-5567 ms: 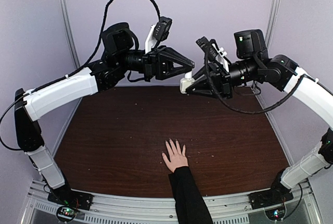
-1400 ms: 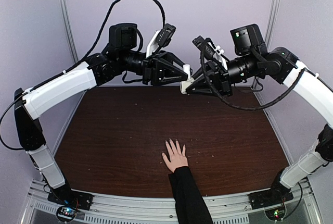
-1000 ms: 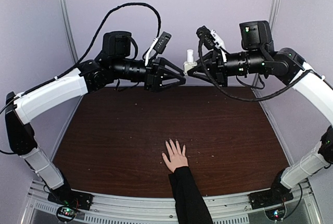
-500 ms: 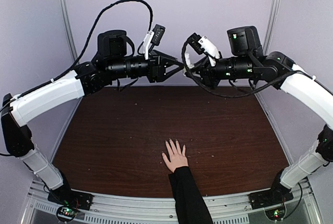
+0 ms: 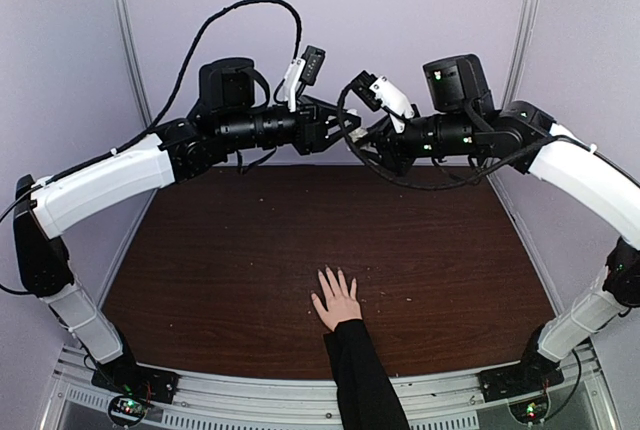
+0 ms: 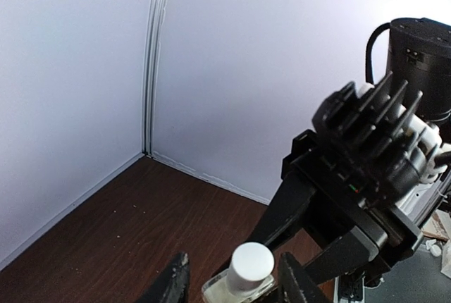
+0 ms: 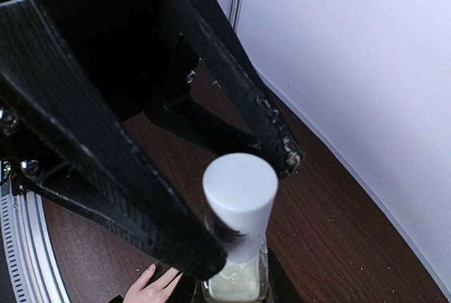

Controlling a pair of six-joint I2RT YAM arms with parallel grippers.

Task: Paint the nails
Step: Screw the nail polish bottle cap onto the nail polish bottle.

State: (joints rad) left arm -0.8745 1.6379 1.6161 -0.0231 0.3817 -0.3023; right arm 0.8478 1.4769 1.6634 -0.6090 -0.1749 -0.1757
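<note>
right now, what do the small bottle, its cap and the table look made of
Bottle: clear glass or hard plastic, can't tell which; pale liquid shows through.
Cap: matte white plastic, evenly smooth.
Table: dark wood or wood-look laminate, with visible grain.

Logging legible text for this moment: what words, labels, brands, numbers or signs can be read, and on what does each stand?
No text can be read in any view.
Bottle and its cap: no label or print shows.
Motor housing in the left wrist view: a small pale mark, too small to read.
Base board in the top view: only small lights, any print too small to read.
</note>
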